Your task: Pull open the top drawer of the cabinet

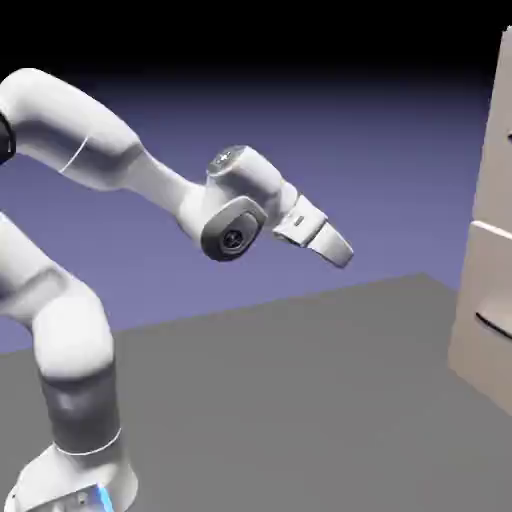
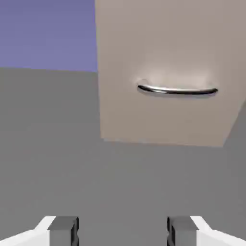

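Grey, squared fingertips point(image 2: 64, 230) with dark inner edges stand nearest in the hand view, at left and right along the bottom; my gripper point(image 2: 123, 231) is spread, with nothing between them. In the exterior view, from left to right, my smooth, rounded white arm point(image 1: 75, 335) comes first, its hand slanting down to the right. Well apart at the right edge stands the flat-faced, beige-tan cabinet point(image 1: 488, 280), its long axis upright. Its top drawer point(image 1: 496, 170) lies above a pale seam, its dark handle point(image 1: 510, 137) barely showing.
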`<state>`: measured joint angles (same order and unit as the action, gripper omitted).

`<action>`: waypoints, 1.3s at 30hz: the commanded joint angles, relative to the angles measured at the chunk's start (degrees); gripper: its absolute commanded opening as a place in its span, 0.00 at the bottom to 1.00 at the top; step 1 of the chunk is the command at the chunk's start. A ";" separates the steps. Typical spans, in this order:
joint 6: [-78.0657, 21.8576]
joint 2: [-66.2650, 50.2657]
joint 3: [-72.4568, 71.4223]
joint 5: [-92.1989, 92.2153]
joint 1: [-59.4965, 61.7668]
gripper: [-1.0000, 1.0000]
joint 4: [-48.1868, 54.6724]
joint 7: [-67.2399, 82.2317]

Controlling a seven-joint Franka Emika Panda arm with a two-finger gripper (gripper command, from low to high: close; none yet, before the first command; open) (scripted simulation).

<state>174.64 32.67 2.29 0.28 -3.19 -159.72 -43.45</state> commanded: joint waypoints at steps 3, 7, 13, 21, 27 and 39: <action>1.58 0.03 5.70 0.70 -6.23 0.50 3.20 -2.46; 3.69 0.06 13.31 1.62 -14.54 0.50 7.46 -5.75; 6.85 0.12 24.71 3.01 -27.00 0.50 13.85 -10.67; 11.07 0.19 39.92 4.87 -43.61 0.50 22.38 -17.24; 14.23 0.25 51.32 6.26 -56.07 0.50 28.77 -22.16; 20.55 0.35 74.13 9.04 -80.99 0.50 41.56 -32.01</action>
<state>195.19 33.02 76.42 9.32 -84.17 -118.16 -75.45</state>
